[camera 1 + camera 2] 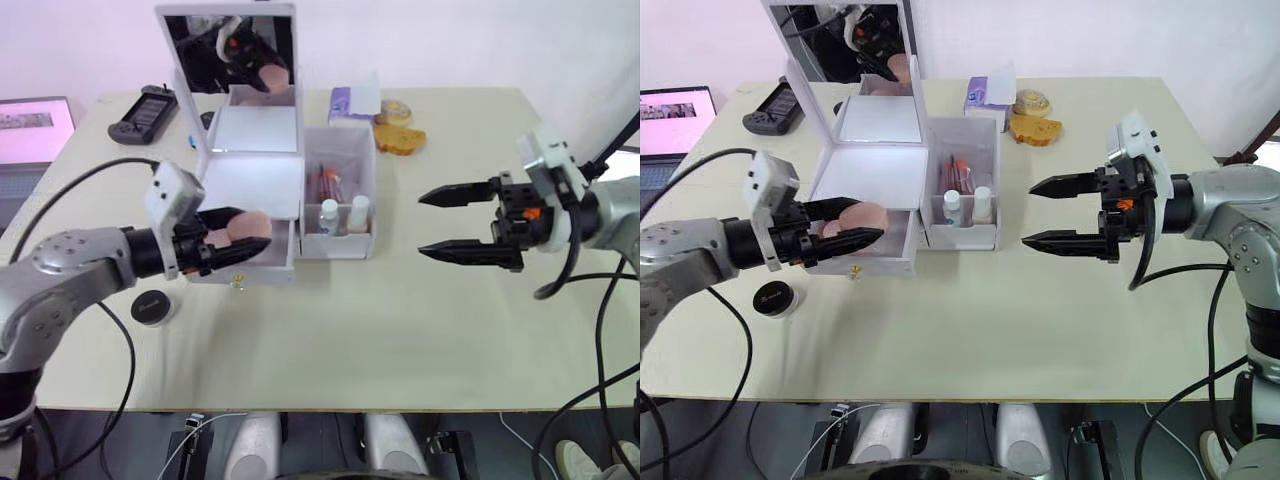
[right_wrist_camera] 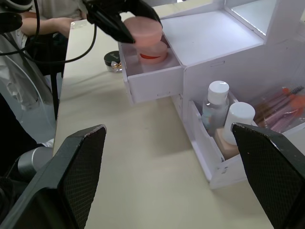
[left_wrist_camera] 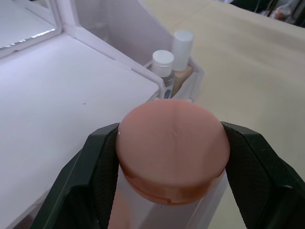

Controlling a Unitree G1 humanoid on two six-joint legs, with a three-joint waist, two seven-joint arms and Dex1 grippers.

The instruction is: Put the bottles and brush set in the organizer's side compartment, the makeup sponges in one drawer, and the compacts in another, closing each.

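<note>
The white organizer (image 1: 250, 185) stands mid-table with its mirror lid (image 1: 230, 55) upright. Its upper drawer (image 2: 155, 86) is pulled open. My left gripper (image 1: 250, 232) is shut on a pink makeup sponge (image 3: 171, 148), holding it just over that drawer. A second pink sponge (image 2: 153, 53) lies inside the drawer below it. Two white-capped bottles (image 1: 329, 215) (image 1: 359, 212) stand at the front of the side compartment (image 1: 370, 190), with the brush set (image 1: 327, 183) behind them. One black-lidded compact (image 1: 150, 307) sits on the table left of the organizer. My right gripper (image 1: 422, 225) hangs open, well right of the organizer.
Behind the organizer are a purple tissue pack (image 1: 350, 100) and yellow bread-like items (image 1: 400, 138). A black handheld controller (image 1: 145, 112) and a laptop (image 1: 30, 130) lie at the far left. A black cable runs across the table by my left arm.
</note>
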